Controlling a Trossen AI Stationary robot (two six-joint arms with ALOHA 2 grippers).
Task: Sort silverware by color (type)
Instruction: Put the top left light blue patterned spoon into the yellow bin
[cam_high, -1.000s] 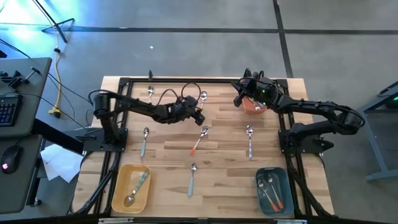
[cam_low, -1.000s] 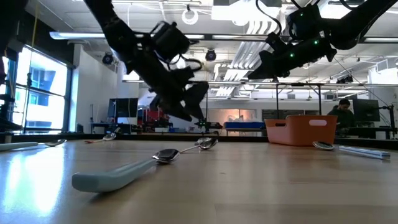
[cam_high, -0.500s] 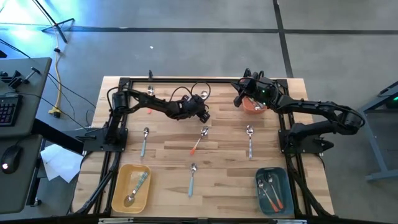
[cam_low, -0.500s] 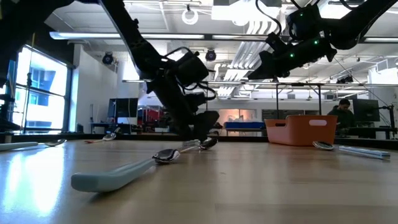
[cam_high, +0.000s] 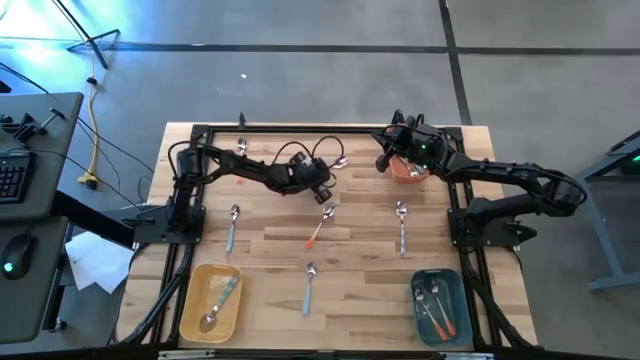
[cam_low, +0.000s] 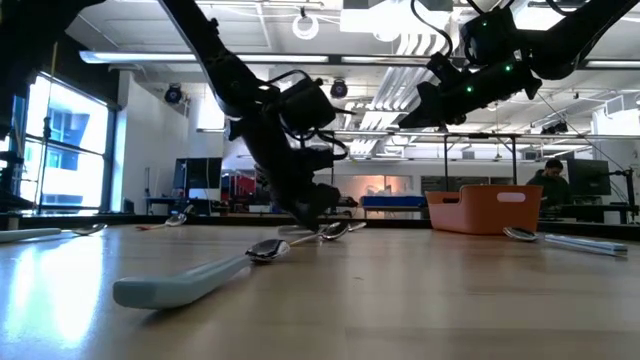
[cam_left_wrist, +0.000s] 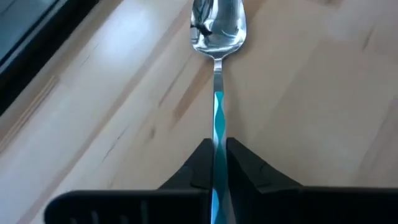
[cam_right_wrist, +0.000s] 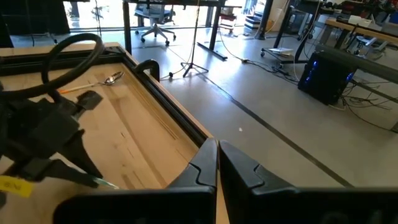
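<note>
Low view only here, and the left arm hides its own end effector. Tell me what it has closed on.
Observer: The left wrist view shows the left end effector shut on the light blue handle of a spoon, with the bowl pointing away from the fingers.
Operator: Give me its spot on the table.
Observer: From above, it is in the far half of the table, close to the middle, left of the orange bin.
Operator: Report where blue handles are collecting.
Observer: The yellow tray, at the lower left of the high view, already holds a blue-handled piece.
</note>
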